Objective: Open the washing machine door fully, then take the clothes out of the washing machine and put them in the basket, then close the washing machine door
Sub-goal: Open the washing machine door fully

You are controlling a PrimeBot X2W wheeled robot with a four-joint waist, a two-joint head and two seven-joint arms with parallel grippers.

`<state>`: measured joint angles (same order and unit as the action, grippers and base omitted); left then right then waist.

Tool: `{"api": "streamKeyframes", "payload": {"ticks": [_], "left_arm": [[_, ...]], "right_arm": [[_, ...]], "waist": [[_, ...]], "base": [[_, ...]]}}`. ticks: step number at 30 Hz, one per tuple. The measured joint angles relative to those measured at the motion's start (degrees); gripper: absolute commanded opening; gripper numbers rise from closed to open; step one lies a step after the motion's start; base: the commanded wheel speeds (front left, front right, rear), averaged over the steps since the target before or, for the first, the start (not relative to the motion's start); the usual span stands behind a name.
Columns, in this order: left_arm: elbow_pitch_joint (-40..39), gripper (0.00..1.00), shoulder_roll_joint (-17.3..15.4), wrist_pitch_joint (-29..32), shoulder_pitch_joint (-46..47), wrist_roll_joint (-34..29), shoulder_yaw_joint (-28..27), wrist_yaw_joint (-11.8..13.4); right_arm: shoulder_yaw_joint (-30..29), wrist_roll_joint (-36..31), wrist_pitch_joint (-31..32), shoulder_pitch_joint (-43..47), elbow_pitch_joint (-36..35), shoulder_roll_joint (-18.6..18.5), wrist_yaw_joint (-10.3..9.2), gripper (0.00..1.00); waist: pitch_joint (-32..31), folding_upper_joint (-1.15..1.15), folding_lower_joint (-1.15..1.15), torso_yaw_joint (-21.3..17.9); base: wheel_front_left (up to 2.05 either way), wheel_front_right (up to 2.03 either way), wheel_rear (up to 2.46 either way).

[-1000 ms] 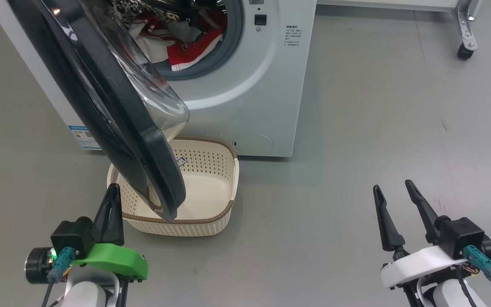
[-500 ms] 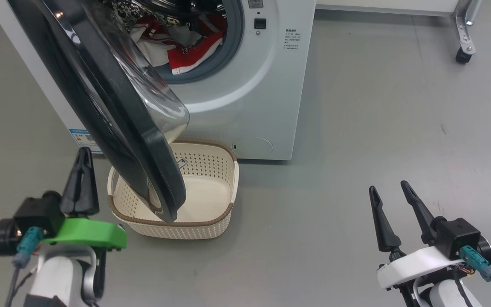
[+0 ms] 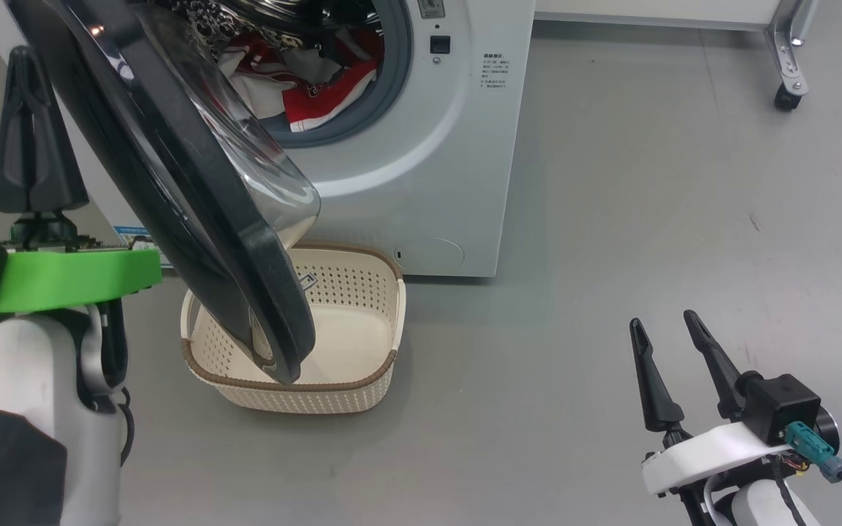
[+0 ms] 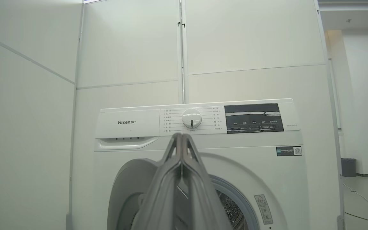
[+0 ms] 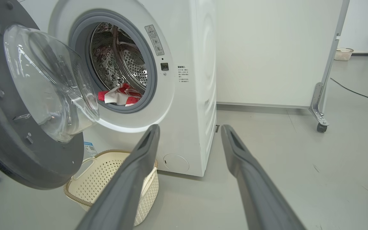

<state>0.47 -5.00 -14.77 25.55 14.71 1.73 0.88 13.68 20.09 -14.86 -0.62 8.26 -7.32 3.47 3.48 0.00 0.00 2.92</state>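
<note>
The washing machine (image 3: 421,183) stands at the top of the head view with the washing machine door (image 3: 194,219) swung partly out, its black rim hanging over the basket (image 3: 351,380). Red and white clothes (image 3: 311,88) lie in the drum, also seen in the right wrist view as clothes (image 5: 120,95). My left gripper (image 3: 20,52) is shut and empty, raised to the left of the door's outer side. Its fingers (image 4: 181,150) point at the machine's control panel (image 4: 192,118). My right gripper (image 3: 661,319) is open and empty, low at the right, well away from the machine.
A metal frame leg with a caster (image 3: 783,95) stands at the far right by a white wall panel. A cable (image 5: 356,92) runs over the grey floor behind it. The floor right of the machine is open. The basket (image 5: 107,179) sits right below the door (image 5: 18,153).
My left arm has risen and moved left, from beside the basket to high beside the door's outer side, still shut. The right gripper has stayed put. The head camera has shifted slightly.
</note>
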Motion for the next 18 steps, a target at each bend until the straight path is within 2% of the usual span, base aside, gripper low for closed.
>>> {"api": "streamKeyframes", "payload": {"ticks": [11,18], "left_arm": [[-1.30,0.00,0.25,0.08,2.74,-1.72,4.55,-1.29],[0.27,0.00,0.99,2.38,2.71,-1.77,8.50,-2.88]], "right_arm": [[-0.38,-0.35,0.00,-0.02,0.59,0.63,0.59,1.00],[-0.88,-0.52,0.00,-0.01,0.75,1.34,0.59,1.00]], "waist": [[-0.19,0.00,0.00,-1.13],[-0.17,0.00,0.00,-2.13]], "base": [[0.00,0.00,0.00],[0.00,0.00,0.00]]}}
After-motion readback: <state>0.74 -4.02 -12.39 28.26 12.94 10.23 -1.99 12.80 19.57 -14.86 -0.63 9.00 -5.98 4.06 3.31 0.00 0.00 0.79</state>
